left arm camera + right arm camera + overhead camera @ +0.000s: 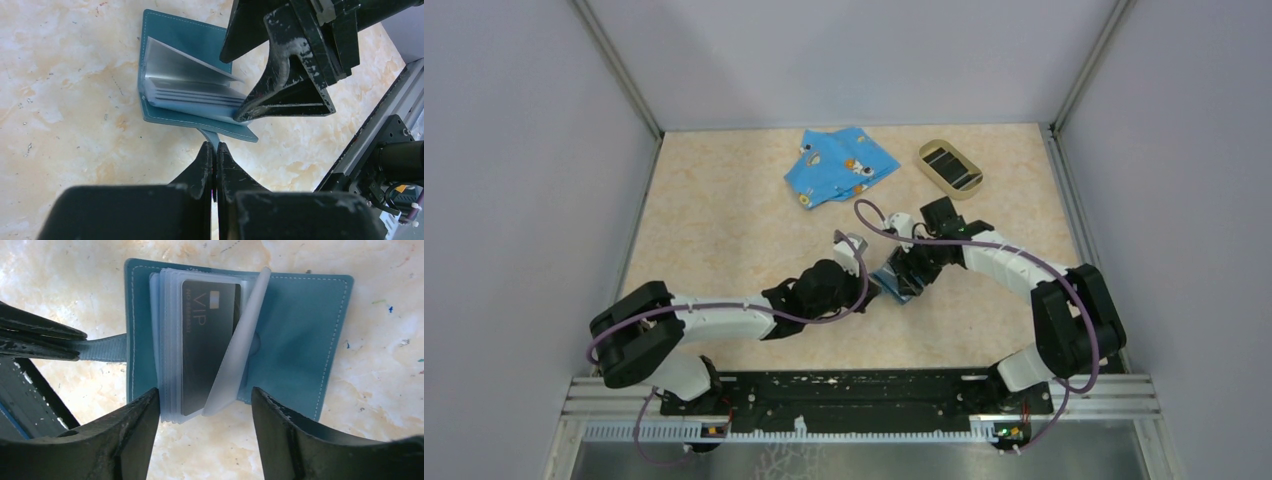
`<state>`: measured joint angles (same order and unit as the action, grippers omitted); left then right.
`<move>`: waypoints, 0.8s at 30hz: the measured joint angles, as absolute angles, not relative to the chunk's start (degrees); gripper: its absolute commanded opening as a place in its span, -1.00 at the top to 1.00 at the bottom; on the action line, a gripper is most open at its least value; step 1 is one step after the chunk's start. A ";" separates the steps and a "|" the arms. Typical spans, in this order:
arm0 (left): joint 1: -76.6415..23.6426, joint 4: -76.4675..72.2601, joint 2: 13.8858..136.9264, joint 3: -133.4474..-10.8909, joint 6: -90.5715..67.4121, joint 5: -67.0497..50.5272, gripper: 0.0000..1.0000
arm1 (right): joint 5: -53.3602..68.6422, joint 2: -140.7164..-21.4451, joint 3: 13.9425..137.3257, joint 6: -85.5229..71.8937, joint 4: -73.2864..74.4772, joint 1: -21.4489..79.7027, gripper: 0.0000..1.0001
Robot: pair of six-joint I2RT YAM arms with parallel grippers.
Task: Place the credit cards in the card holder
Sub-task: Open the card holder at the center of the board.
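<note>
While your left gripper (216, 148) is clamping the card holder (300, 340) by its strap (102, 347), your right gripper (205, 402) is gaping above it.

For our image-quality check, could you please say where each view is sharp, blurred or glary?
Top external: evenly lit, the teal folding card holder tiny; left wrist: its clear plastic sleeves wash out pale; right wrist: the black VIP credit card reads crisply, near fingers soft.
</note>
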<state>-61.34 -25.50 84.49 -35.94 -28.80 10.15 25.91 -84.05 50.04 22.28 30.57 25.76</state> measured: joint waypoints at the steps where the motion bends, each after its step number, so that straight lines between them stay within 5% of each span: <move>1: -61.23 -25.47 84.49 -35.94 -28.77 10.11 1.00 | 25.30 -84.05 50.04 22.02 30.39 25.76 -0.23; 10: -59.33 -25.43 84.33 -34.89 -28.53 7.86 1.00 | 28.10 -84.05 50.04 20.93 30.04 22.96 -0.40; 24: -58.98 -25.61 85.41 -34.20 -28.51 4.21 1.00 | 35.55 -84.18 50.06 21.96 31.40 22.22 -0.38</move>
<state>-58.98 -25.61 85.41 -34.20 -28.51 4.21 35.55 -84.18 50.06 21.96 31.40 22.22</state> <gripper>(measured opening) 0.022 0.699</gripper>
